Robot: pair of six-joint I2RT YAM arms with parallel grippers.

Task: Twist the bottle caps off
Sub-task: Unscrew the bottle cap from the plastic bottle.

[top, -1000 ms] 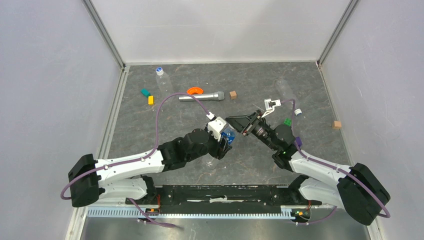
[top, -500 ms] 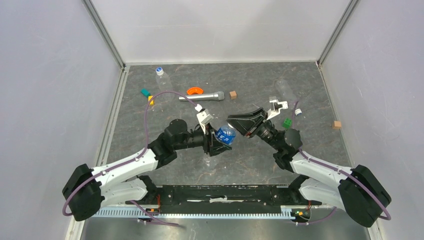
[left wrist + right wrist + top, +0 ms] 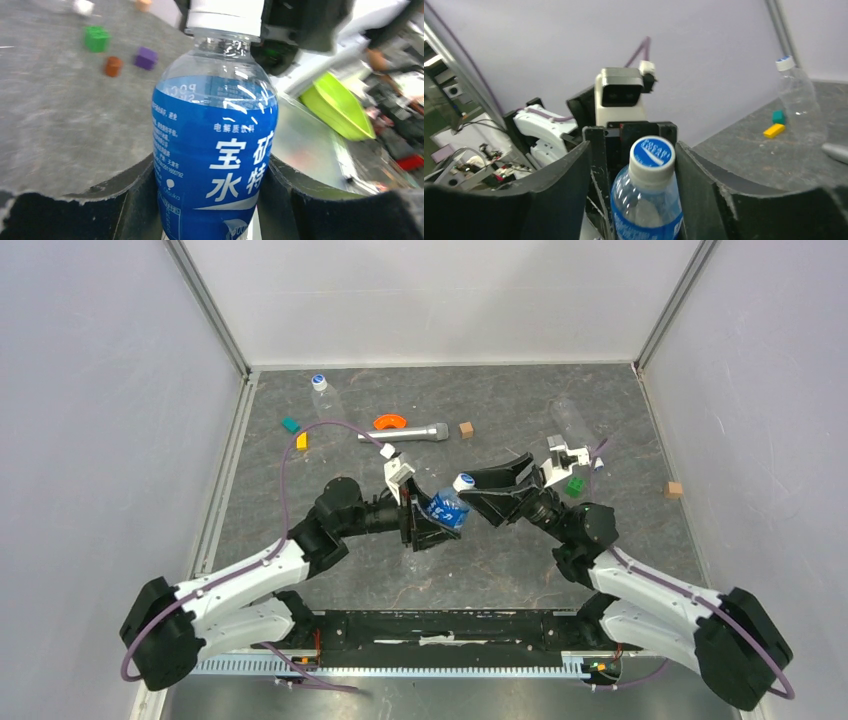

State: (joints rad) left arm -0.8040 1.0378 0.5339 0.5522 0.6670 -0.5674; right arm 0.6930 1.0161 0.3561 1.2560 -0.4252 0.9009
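While the left gripper (image 3: 428, 518) clamps the blue-label bottle (image 3: 215, 150) just nearer the arms than the silver cylinder (image 3: 405, 432), the right gripper (image 3: 470, 487) has its jaws apart around the cap (image 3: 652, 152), which is not yet off. Left of the cylinder, a clear bottle (image 3: 326, 406) is capped too, so I'd say most of the job remains.
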